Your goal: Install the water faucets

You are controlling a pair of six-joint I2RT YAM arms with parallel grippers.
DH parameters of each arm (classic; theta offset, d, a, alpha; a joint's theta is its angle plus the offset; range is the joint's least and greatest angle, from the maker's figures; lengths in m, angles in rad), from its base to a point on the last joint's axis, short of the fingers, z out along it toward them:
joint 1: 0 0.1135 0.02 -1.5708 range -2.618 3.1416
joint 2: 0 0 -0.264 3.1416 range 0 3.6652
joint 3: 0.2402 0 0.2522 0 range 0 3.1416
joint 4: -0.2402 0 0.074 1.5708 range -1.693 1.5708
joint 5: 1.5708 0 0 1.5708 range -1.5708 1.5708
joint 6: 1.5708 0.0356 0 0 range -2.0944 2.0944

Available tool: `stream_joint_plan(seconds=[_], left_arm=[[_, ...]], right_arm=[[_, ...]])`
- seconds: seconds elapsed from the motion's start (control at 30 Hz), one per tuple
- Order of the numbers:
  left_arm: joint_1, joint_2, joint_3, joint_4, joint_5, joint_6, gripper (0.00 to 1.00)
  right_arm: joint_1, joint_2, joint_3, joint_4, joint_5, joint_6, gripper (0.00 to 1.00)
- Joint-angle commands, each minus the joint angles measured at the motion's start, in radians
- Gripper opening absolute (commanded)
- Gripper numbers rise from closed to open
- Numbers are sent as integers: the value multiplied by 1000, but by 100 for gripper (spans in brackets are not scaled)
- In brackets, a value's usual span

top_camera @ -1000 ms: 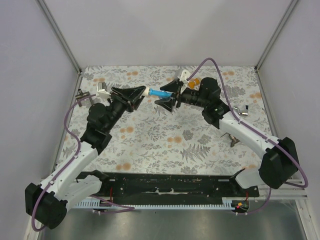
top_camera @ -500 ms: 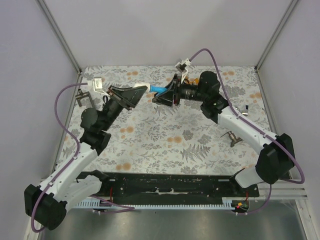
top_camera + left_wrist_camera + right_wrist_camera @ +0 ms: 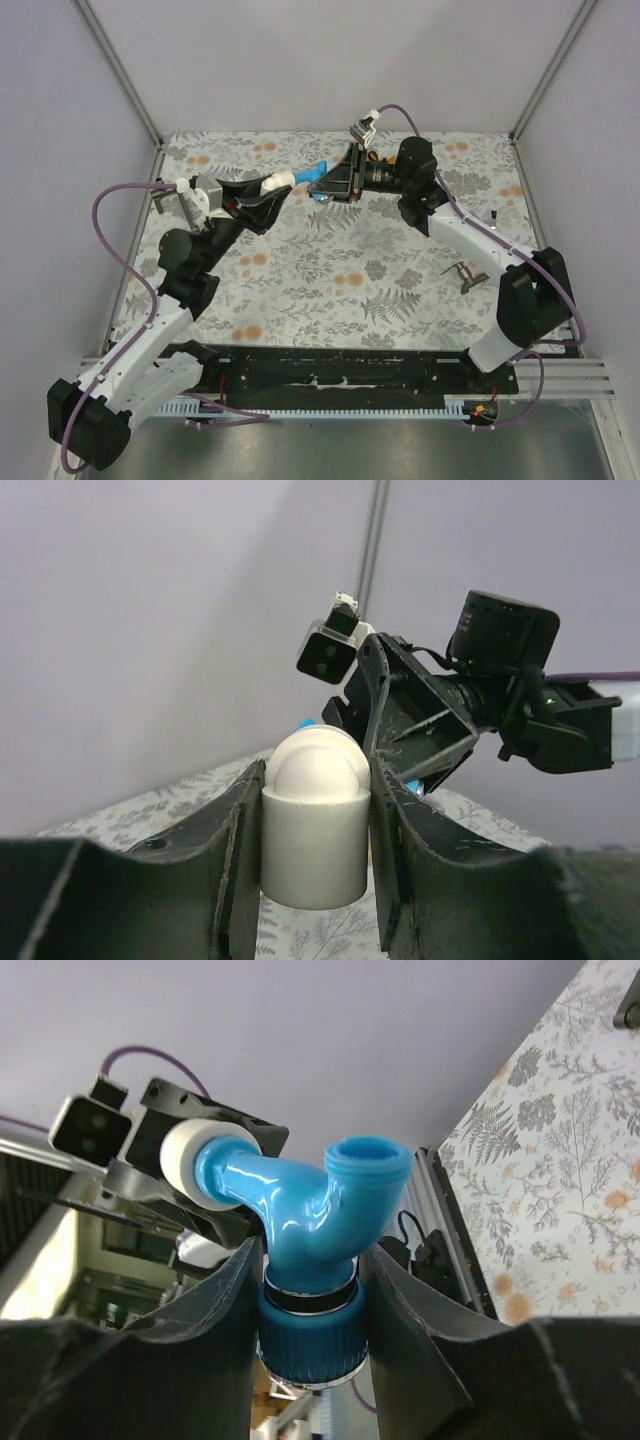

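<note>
Fingers of right gripper clamped glossy blue faucet at its ribbed knob, upper centre of overhead frame; left gripper pinched smooth white domed fitting on faucet's straight end

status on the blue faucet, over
Left gripper shut on white fitting. Right gripper shut on blue faucet, its end in that fitting, mid-air. Nothing in the way.
</note>
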Motion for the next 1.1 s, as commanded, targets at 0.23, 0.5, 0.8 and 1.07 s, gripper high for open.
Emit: stream_joint_plan(seconds=[0.23, 0.5, 0.8, 1.07], left_arm=[[2, -98, 46, -364, -309, 28, 2], [2, -146, 132, -609, -397, -21, 2], [2, 44, 446, -1101, -442, -384, 2], [3, 140, 524, -1204, -376, -557, 2]], right_arm=[[-33, 7, 67, -101, 55, 2, 61], [-60, -9, 117, -179, 34, -139, 74], [-50, -215, -36, -319, 192, -823, 81], [155, -364, -218, -259, 422, -1135, 66]])
